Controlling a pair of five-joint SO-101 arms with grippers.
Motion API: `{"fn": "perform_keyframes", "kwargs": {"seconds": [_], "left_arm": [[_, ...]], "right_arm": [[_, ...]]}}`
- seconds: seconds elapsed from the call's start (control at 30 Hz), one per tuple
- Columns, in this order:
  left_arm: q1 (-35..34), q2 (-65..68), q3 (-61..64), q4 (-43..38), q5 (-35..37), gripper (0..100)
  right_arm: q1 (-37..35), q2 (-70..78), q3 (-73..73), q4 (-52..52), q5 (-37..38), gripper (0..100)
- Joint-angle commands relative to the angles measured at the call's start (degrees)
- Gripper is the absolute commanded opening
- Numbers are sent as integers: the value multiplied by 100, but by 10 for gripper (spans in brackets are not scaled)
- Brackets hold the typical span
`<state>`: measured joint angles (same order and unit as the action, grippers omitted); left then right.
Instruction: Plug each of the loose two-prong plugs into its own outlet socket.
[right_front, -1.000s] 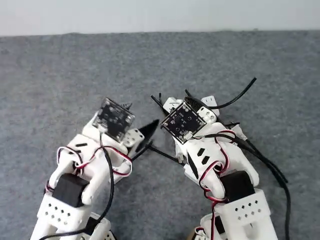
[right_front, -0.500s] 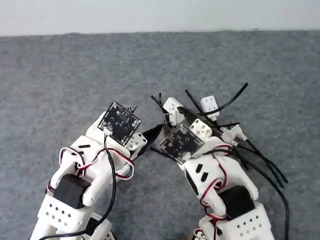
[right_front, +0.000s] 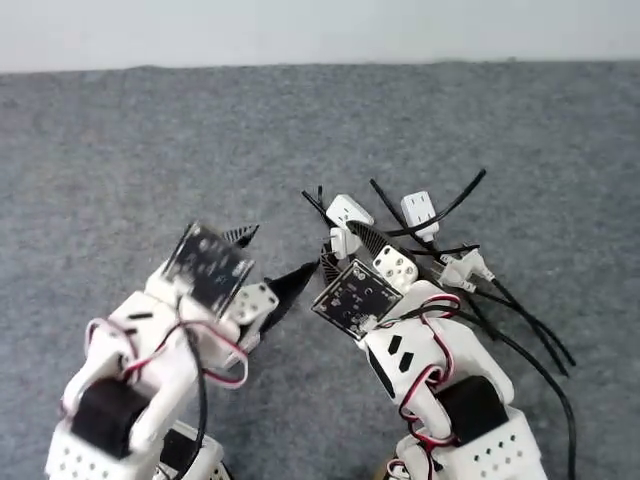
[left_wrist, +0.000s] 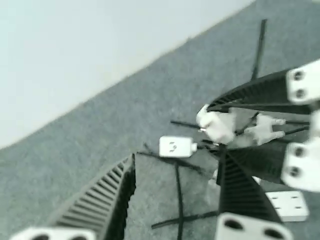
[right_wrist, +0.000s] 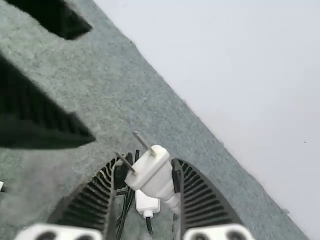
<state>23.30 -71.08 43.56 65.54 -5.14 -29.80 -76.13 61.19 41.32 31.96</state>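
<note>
On the grey carpeted table (right_front: 120, 150) the left gripper (right_front: 272, 258), spread wide and empty, has drawn back toward the near edge; the right gripper (right_wrist: 147, 167) has retreated slightly, still pinching a white two-prong plug (right_wrist: 152, 180), with the outlet sockets (right_front: 350, 210) just beyond

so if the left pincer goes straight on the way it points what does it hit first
Likely the right gripper's fingertips and the white plug they hold, just ahead of the open left pincer; depth is unclear.
</note>
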Motion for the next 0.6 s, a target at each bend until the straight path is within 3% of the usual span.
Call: {"fn": "perform_keyframes", "kwargs": {"seconds": [0.0,0.37,0.57], "left_arm": [[290,-457,-251,141,35,268],[343,-158,75,-246,18,268],[-79,-158,101,-413,18,268]], "right_arm": [[-48,-66,-70,-13,97,9],[-101,-75,-53,48,97,9],[-505,-101,132,66,360,9]]}}
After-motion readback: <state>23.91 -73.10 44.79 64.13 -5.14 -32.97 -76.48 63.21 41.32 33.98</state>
